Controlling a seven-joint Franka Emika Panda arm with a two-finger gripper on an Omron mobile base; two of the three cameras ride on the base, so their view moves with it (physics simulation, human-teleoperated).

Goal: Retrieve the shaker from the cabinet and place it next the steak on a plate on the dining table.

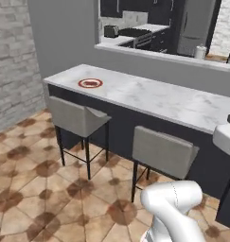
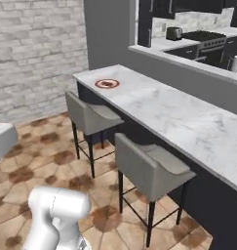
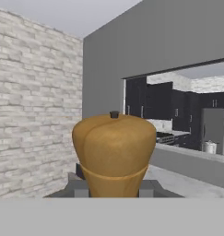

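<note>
— Tan-brown wood right up against the hand camera: that's the shaker (image 3: 114, 154), its bulbous head big in the frame, its lower part cut off by the bottom edge.

— Is the gripper (image 3: 114, 188) holding it?

— Yes, the jaws are closed onto it, a dark finger (image 3: 81, 186) pressed against each side. The tips themselves are mostly hidden behind the wood.

— And the plate (image 1: 90, 83)?

— Far end of the dining table (image 1: 149, 97), close to the corner nearest the brick wall (image 1: 14, 56). Red-orange rim, with the steak (image 1: 91, 83) a small dark patch in the middle, too small to make out properly.

— Room to set things down?

— Bare marble runs all along the top beyond the plate. Two grey stools (image 1: 78, 118) stand tucked at the near edge. Above the far edge a pass-through opens to a dark kitchen, where a toaster (image 2: 174, 33) sits blurred on a counter.
</note>
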